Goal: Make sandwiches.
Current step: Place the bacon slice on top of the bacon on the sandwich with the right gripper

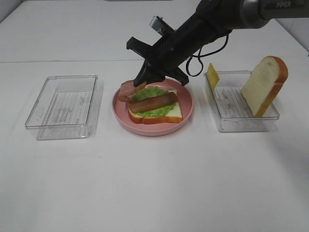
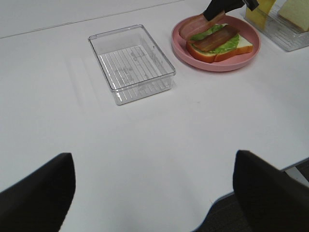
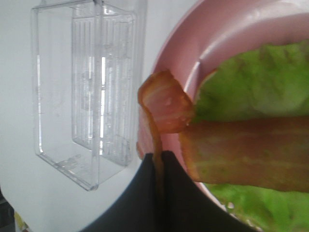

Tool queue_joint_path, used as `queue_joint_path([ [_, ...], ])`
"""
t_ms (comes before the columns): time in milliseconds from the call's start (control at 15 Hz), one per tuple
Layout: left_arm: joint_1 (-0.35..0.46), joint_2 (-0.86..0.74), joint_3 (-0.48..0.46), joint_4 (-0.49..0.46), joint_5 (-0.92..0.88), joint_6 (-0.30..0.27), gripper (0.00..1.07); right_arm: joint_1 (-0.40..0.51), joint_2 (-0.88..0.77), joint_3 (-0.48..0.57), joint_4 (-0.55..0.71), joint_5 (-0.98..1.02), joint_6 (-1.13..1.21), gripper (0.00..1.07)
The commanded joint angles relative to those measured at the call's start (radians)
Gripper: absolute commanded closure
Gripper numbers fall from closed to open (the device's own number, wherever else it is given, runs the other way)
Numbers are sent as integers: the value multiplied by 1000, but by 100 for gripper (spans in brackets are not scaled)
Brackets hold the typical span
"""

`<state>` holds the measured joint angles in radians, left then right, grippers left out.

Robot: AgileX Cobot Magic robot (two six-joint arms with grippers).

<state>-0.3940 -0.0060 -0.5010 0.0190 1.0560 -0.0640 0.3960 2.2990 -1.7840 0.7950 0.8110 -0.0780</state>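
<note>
A pink plate (image 1: 186, 111) holds a bread slice (image 1: 171, 115) with crust, topped by green lettuce (image 1: 159, 109) and one bacon strip (image 1: 153, 102). My right gripper (image 1: 140, 80) reaches in from the back right and is shut on a second bacon strip (image 1: 128, 90), which hangs bent over the plate's left rim; the same strip (image 3: 161, 104) shows pinched between the dark fingers (image 3: 140, 193). A second bread slice (image 1: 264, 85) and a yellow cheese slice (image 1: 212, 76) lean in the right tray (image 1: 241, 123). My left gripper (image 2: 152, 155) hangs open over bare table, far from the plate (image 2: 193, 55).
An empty clear tray (image 1: 65, 106) stands left of the plate, also seen as the tray (image 2: 131, 63) in the left wrist view. White table stretches in front of the plate and trays. The table's near edge (image 2: 251, 186) shows by the left gripper.
</note>
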Motion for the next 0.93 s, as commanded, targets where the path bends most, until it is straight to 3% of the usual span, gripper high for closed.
queue_joint_path([
  [67, -3, -19, 2, 4, -9, -4, 22, -2, -16, -4, -109, 1, 78, 107],
  [200, -3, -19, 2, 4, -9, -4, 22, -2, -33, -4, -243, 4, 156, 107],
  [333, -3, -19, 2, 4, -9, -4, 22, -2, -41, -4, -302, 25, 177, 99],
  [533, -3, -19, 2, 4, -9, -4, 22, -2, -42, -4, -302, 44, 176, 72],
  [667, -3, -19, 2, 4, -9, -4, 22, -2, -44, -4, -310, 45, 172, 45],
  [733, -3, -19, 2, 4, -9, -4, 22, -2, -46, -4, -334, 47, 172, 38],
  [933, -3, -19, 2, 4, -9, -4, 22, -2, -84, -4, -453, 95, 199, 37],
])
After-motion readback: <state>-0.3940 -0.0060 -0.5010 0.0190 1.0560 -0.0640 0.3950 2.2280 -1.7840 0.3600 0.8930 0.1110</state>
